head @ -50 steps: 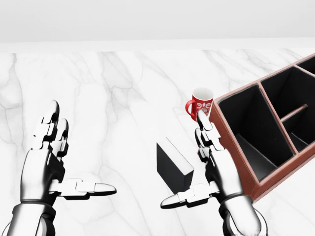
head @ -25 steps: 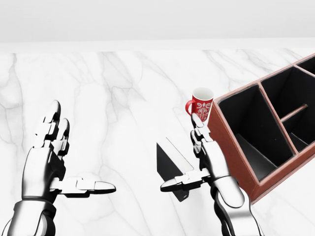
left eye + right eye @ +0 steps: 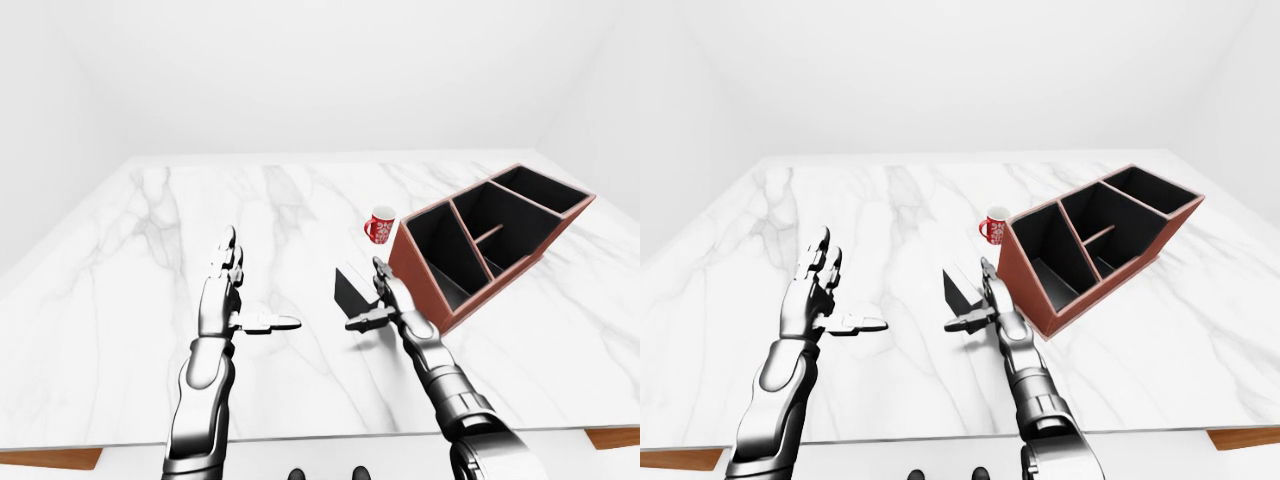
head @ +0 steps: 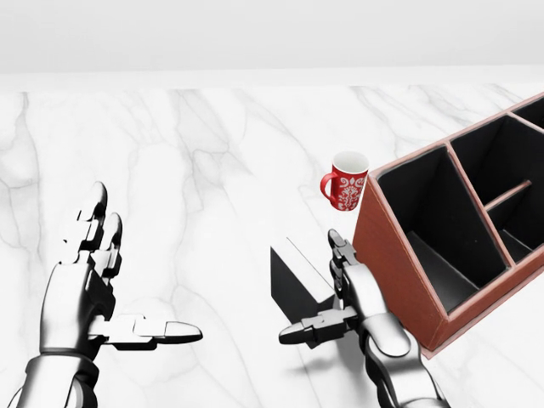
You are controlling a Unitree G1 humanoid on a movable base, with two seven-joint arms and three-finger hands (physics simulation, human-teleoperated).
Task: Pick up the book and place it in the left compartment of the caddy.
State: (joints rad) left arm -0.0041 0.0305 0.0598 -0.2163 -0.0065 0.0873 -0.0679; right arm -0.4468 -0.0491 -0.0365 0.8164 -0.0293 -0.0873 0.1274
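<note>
A black book [image 4: 293, 285] stands on edge on the white marble table, just left of the red-brown caddy [image 4: 399, 272]. The caddy's left compartment [image 4: 438, 234] is open and dark inside. My right hand [image 4: 336, 293] is open, its fingers beside the book's right side between book and caddy, its thumb reaching across the book's near end. My left hand [image 4: 110, 289] is open and empty, well left of the book, above the table.
A red mug with a white pattern [image 4: 345, 181] stands just beyond the book, by the caddy's left corner. The marble table [image 3: 150, 280] stretches wide to the left; its near edge [image 3: 300, 438] shows in the left-eye view.
My right hand has dropped lower and moved close against the book's right side, thumb now over its near end. My left hand has sunk slightly. The book has not moved.
</note>
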